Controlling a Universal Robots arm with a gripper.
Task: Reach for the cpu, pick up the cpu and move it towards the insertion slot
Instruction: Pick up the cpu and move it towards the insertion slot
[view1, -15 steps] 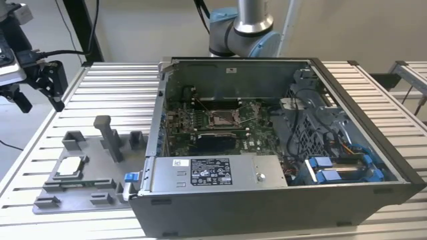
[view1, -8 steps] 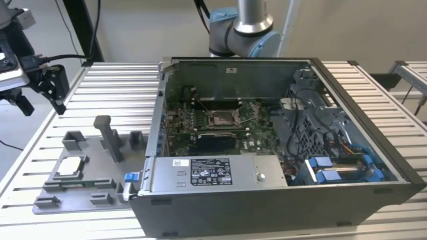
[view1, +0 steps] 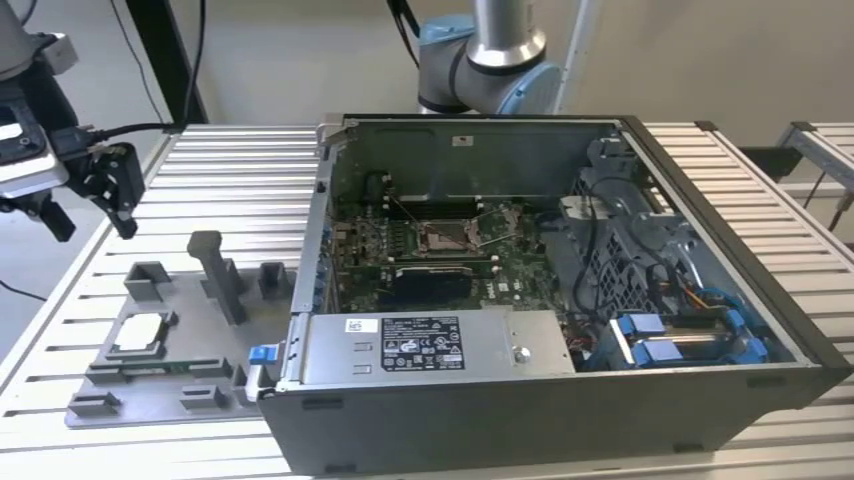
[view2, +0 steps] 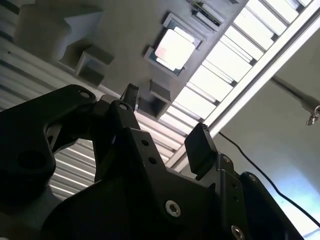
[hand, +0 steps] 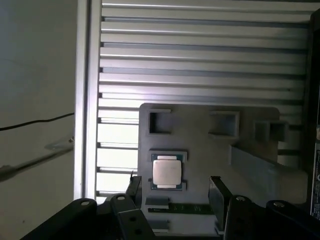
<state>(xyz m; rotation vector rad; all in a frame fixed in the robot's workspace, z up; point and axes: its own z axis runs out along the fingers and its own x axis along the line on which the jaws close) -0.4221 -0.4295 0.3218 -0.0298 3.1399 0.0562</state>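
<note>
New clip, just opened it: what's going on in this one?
A robot arm's gripper hovers open and empty over the slatted table, at the exterior view's left. The cpu lies flat in its recess in the grey tray, untouched; in the first wrist view it sits between the open fingers' lines, well below them. The insertion slot is on the motherboard inside the open computer case. The pick has not yet been made.

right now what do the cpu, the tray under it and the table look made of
The cpu: silvery metal top, by its pale sheen. The tray: matte grey, probably plastic, with moulded pegs and pockets. The table: ribbed slats, likely aluminium, glinting in the light.
</note>
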